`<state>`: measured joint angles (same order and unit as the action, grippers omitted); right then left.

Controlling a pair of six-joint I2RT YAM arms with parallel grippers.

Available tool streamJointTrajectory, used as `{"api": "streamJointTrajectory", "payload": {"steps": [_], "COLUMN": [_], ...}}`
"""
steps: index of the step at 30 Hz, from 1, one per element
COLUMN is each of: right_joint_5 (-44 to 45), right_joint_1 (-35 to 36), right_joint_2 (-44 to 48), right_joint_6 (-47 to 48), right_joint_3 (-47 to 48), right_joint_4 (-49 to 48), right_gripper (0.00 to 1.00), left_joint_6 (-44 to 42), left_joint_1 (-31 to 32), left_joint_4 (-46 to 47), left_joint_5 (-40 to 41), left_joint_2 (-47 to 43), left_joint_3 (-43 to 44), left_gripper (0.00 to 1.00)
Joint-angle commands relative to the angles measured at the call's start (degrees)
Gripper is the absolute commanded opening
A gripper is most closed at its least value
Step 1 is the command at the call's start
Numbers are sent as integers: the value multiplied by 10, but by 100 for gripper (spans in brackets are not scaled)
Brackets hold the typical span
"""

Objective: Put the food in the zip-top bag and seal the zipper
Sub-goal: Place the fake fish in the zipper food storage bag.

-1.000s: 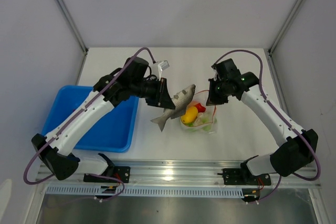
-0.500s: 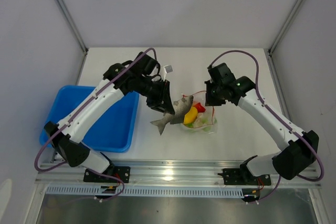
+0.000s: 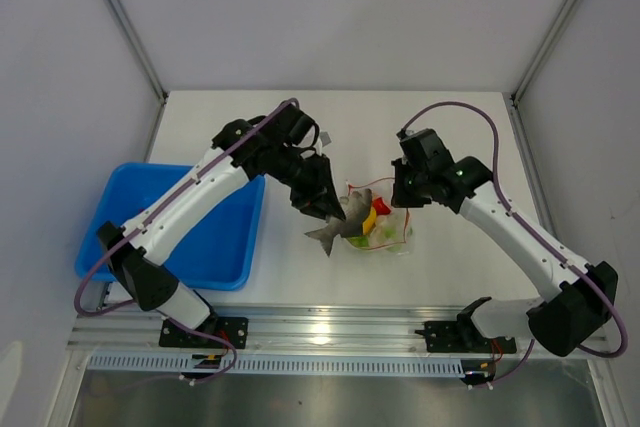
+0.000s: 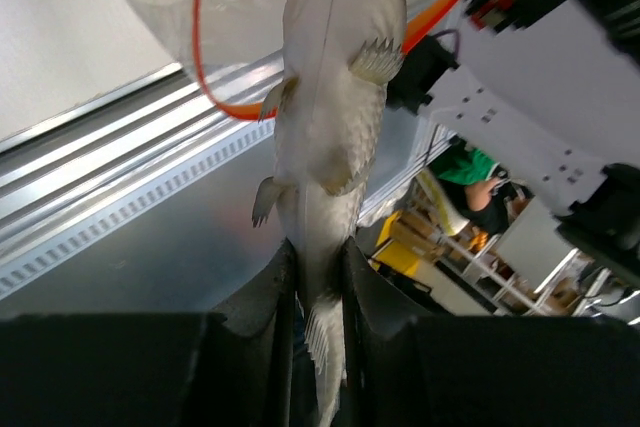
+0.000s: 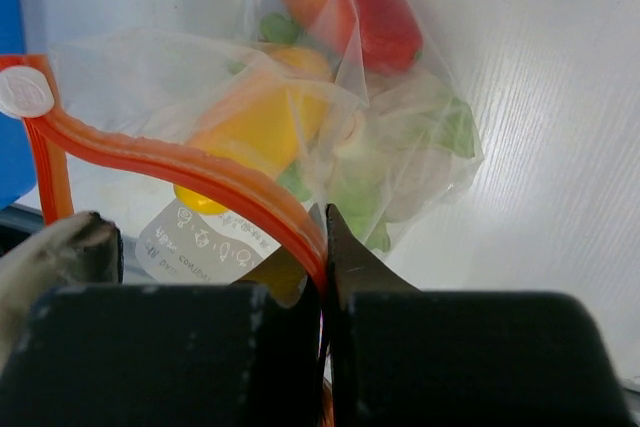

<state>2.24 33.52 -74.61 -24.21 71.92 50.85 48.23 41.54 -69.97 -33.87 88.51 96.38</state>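
My left gripper is shut on the grey fish near its tail. The fish's head points at the open mouth of the zip-top bag. The clear bag rests on the table and holds a red-orange fruit, a yellow piece and green leafy bits. My right gripper is shut on the bag's red zipper and holds the mouth up and open. The fish's snout shows at the lower left of the right wrist view.
A blue tray lies at the table's left, under the left arm. An aluminium rail runs along the near edge. Grey walls close in the back and both sides.
The left arm has carried the fish right and down, from above the table beside the bag to the bag's mouth. The right gripper has kept its grip on the zipper, shifting slightly.
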Motion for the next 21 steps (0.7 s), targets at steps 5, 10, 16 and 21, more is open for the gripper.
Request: {"api": "streamJointTrajectory", "payload": {"steps": [5,10,16,21], "right_joint_5": [-10,-9,-15,3], "right_joint_1": [9,10,10,10], "right_joint_2": [34,46,52,58], "right_joint_6": [-8,-11,-29,-31], "right_joint_3": [-14,-26,-29,-20], "right_joint_4": [-10,-10,-12,-3], "right_gripper": [0,0,0,0], "left_joint_6": [189,236,277,266], "left_joint_1": [21,25,38,50], "left_joint_4": [121,149,152,121], "left_joint_5": [0,29,79,96], "left_joint_2": [14,22,30,18], "left_joint_3": [5,6,1,-6], "left_gripper": [1,1,0,1]}}
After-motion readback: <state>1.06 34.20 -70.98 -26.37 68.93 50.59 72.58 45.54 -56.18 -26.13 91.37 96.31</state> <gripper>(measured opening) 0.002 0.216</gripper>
